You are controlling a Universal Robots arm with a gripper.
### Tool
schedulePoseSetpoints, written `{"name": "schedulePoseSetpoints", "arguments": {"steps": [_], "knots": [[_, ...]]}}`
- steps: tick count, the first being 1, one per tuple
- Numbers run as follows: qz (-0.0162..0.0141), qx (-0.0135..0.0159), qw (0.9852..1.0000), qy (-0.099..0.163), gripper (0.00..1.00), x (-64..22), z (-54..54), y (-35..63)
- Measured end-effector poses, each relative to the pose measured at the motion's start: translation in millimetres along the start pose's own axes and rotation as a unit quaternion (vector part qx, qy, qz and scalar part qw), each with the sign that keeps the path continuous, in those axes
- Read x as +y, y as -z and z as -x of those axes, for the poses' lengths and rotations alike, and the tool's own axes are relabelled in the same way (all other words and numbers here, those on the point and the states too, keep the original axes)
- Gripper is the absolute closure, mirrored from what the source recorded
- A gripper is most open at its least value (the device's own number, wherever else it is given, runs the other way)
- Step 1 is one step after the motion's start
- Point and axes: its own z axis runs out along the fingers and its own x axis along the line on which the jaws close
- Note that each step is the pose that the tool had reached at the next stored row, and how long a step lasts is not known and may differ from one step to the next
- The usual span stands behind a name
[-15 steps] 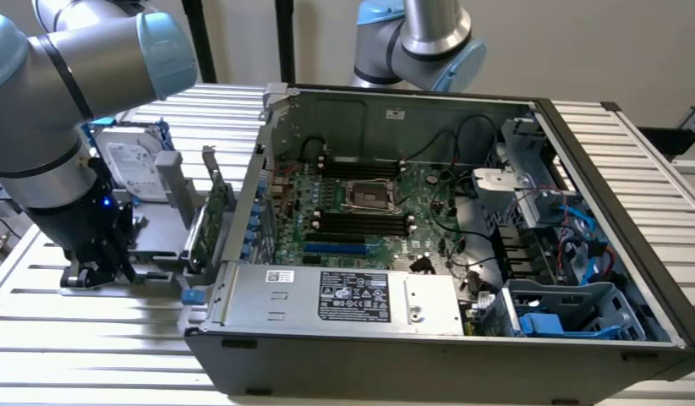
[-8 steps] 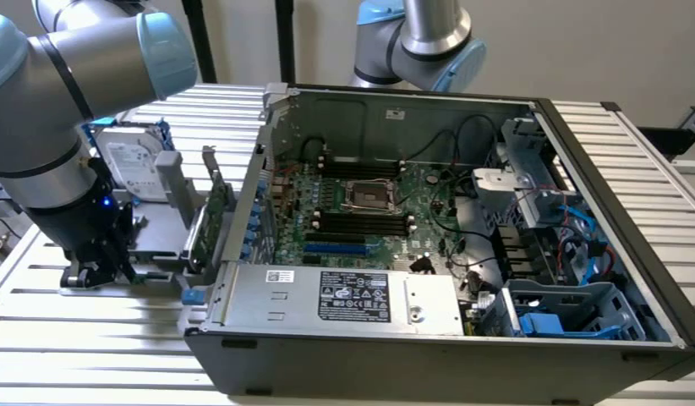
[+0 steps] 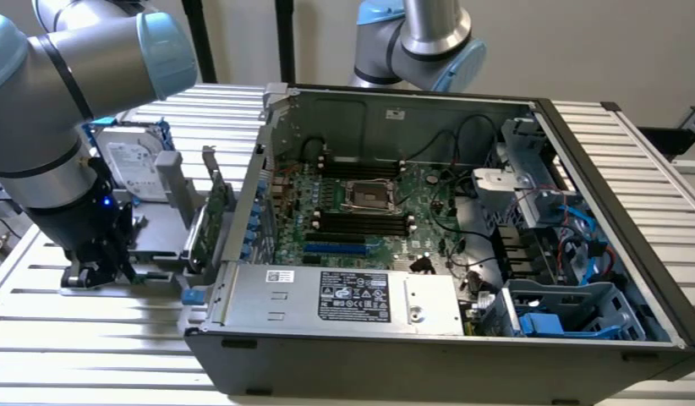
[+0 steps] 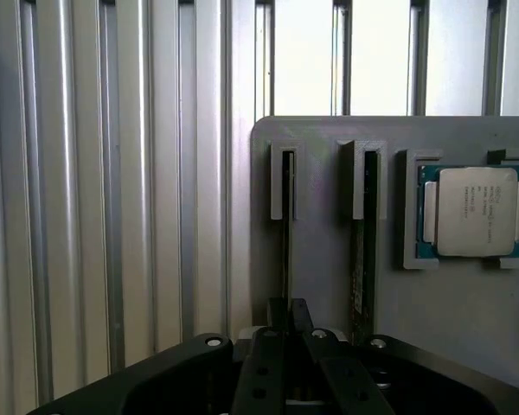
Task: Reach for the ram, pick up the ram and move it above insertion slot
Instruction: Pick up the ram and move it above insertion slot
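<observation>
The gripper (image 4: 287,318) is clamped on the ram (image 4: 287,216), which stands on edge in a grey holder (image 4: 324,259), leaving its top edge free to grasp.

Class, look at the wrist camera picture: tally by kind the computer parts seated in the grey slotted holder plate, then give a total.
Thin dark memory stick, on edge in a slot: 2
Square silver-lidded processor chip: 1
Total: 3
</observation>
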Motion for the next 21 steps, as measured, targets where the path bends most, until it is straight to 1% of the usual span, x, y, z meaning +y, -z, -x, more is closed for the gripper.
{"name": "schedulePoseSetpoints", "arguments": {"steps": [5,21], "knots": [[-0.0005,-0.0002,1.0,0.007,0.87,0.1,0.0,0.1],[-0.0005,-0.0004,1.0,0.01,0.87,0.1,0.0,0.4]]}}
